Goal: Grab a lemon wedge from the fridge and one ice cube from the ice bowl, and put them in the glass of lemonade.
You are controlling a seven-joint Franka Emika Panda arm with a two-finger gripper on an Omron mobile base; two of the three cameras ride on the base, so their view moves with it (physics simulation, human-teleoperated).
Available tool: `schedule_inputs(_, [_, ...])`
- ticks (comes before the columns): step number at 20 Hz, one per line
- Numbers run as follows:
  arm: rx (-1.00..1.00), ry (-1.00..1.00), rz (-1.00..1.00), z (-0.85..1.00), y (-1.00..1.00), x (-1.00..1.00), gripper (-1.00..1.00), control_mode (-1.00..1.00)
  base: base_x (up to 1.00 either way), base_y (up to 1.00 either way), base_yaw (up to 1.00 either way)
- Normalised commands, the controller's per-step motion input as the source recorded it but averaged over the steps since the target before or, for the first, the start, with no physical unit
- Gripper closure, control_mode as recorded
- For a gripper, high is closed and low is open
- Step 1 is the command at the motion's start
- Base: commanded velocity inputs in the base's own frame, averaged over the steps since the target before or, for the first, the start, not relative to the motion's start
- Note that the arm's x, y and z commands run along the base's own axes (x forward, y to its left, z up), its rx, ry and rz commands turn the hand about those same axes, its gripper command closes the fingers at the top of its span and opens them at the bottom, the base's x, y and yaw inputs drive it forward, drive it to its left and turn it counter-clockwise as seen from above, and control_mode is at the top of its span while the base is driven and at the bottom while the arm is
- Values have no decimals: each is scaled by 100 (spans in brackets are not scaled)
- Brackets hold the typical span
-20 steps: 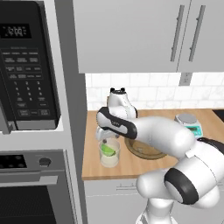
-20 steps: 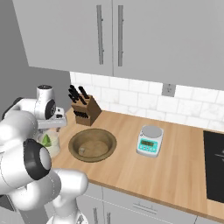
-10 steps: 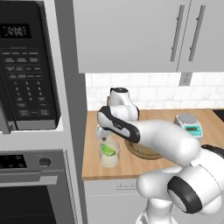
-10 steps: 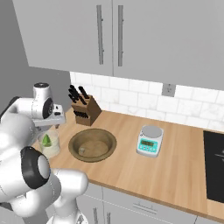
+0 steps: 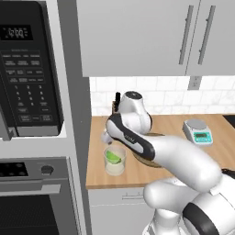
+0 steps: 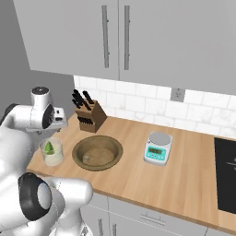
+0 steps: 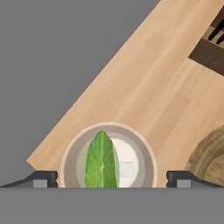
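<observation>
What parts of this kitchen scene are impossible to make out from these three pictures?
- Round brown wooden bowl: in the left base view the white arm covers most of it.
- Its contents: one small pale speck in the right base view, too small to identify.
- Short clear glass of pale lemonade: its lower part is cut off in the hand view.
- Wooden knife block: mostly behind the arm in the left base view.

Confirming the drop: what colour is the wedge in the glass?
Bright green, the lemon wedge in the glass of lemonade; clearest in the hand view.

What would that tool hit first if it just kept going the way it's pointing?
Most likely the glass right below it: the open tool straddles the rim, so the lemon wedge floating inside comes first. Depth is hard to judge.
</observation>
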Motion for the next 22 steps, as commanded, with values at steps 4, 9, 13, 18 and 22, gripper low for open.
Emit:
schedule_inputs(4, [8,-10,0,9,-20,-33,-100,-100,0,0,0])
schedule_inputs(9, [2,-13,0,69,-43,-39,-100,-100,0,0,0])
schedule_inputs(13, [0,-1,0,100,-37,-43,-100,-100,0,0,0])
schedule_inputs(18, [0,7,-9,97,-42,-60,-100,-100,0,0,0])
schedule_inputs(22, [8,0,-14,7,-34,-70,-100,-100,0,0,0])
